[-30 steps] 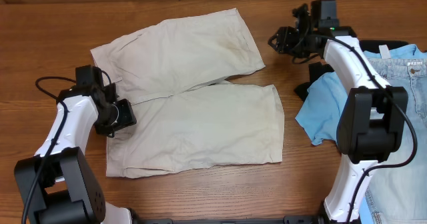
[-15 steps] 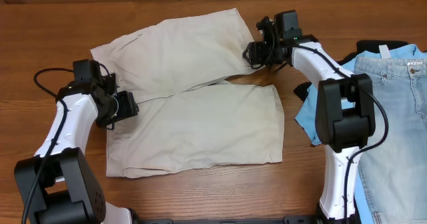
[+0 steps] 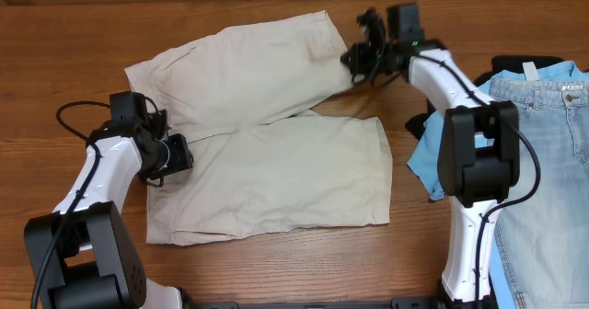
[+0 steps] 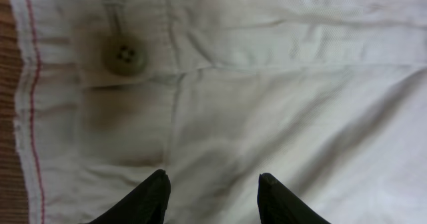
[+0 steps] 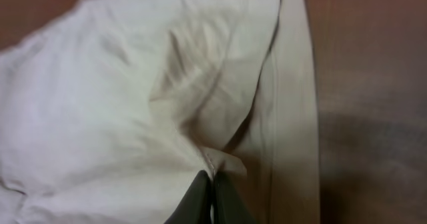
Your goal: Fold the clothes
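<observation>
The clothes, beige shorts (image 3: pixel 276 176), lie flat on the wooden table (image 3: pixel 276 268) with the waistband to the left and both legs pointing right. My left gripper (image 3: pixel 171 153) is at the waistband. In the left wrist view it (image 4: pixel 213 179) stands open, its black fingertips (image 4: pixel 159 184) apart over the fabric (image 4: pixel 280 84) just below a button (image 4: pixel 124 54). My right gripper (image 3: pixel 355 62) is at the far leg's hem corner. The right wrist view shows it (image 5: pixel 212 179) shut on a small pinch of that hem (image 5: pixel 223 163).
Light blue jeans (image 3: pixel 552 162) and a sky-blue shirt (image 3: pixel 442 153) lie at the right edge of the table, close beside the right arm. Bare wood (image 5: pixel 373 84) borders the hem.
My right gripper came left from beside the shorts to the far leg's hem and closed on it. The left gripper shifted slightly along the waistband and its jaws narrowed a little.
</observation>
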